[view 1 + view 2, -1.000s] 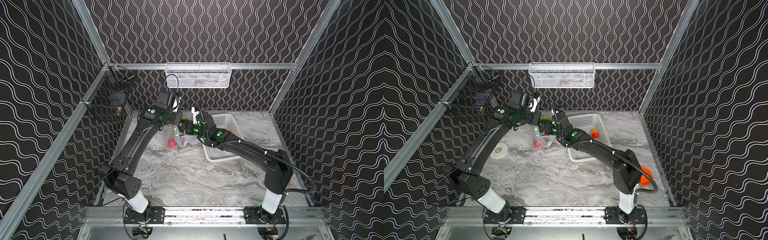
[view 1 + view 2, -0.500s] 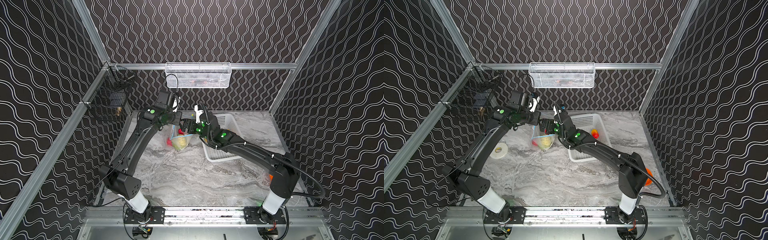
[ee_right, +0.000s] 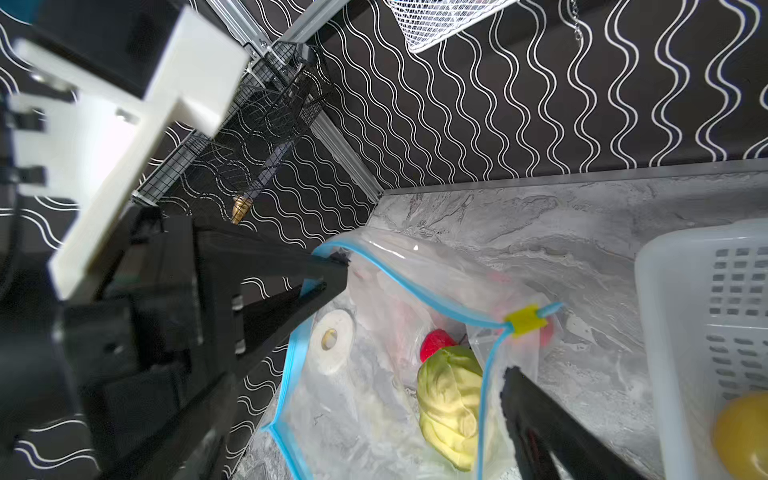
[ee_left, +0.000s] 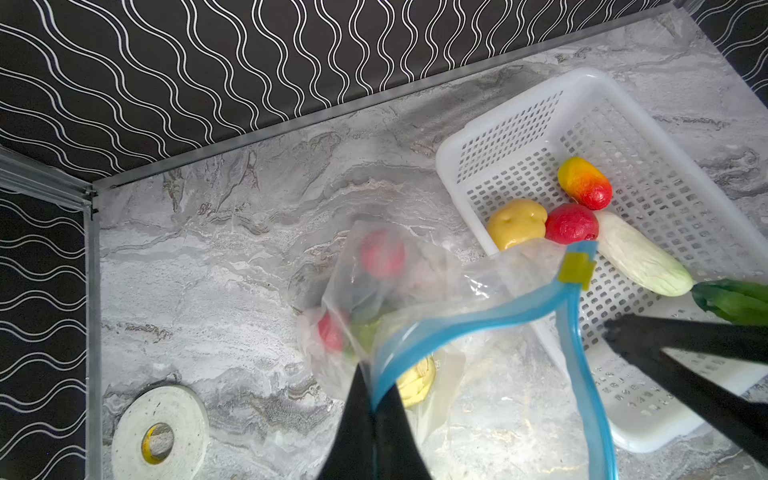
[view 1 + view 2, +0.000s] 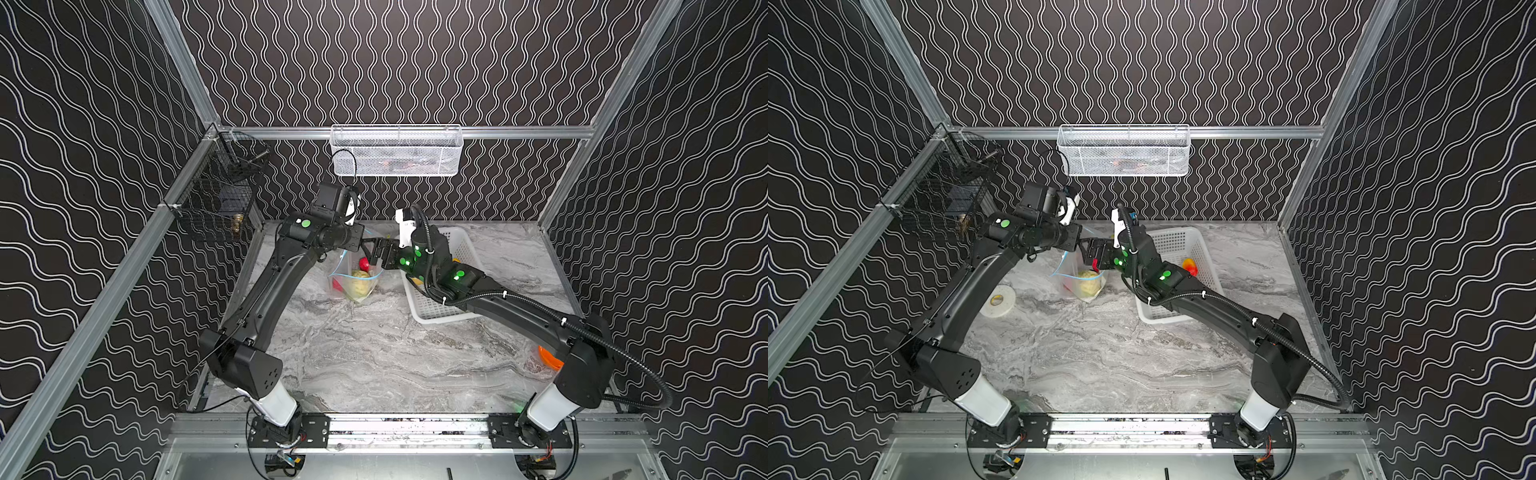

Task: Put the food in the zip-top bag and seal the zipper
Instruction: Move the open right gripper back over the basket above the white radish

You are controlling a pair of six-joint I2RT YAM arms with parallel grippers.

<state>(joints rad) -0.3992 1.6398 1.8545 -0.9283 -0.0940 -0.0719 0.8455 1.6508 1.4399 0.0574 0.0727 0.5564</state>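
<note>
1. Centrally, the zip-top bag point(image 5: 355, 282) stands between the two arms at the back of the surface point(image 5: 374, 365), just beside the white basket point(image 4: 519, 120) — mouth up and spread wide.
2. Fingers of the left gripper point(image 4: 373, 384) are closed on the zipper point(image 4: 478, 328), pinching the blue strip at one end of the mouth and holding it up.
3. Fingers of the right gripper point(image 5: 379, 254) are spread apart and empty, poised at the bag's mouth opposite the left gripper.
4. The slider tab point(image 4: 575, 268) — yellow-green — sits at the strip's end nearest the basket; the bag is unsealed.
5. Inside the bag: green cabbage point(image 3: 449, 407) and two red rounds point(image 4: 382, 253).
6. Inside the basket: yellow potato point(image 4: 515, 222), third red round point(image 4: 571, 222), orange-yellow pepper point(image 4: 584, 183) and white radish point(image 4: 640, 259) with green leaves.
7. The tape roll point(image 4: 160, 428) lies flat on the bag's side away from the basket; the orange bowl point(image 5: 548, 359) sits well apart, by the right arm's base.
</note>
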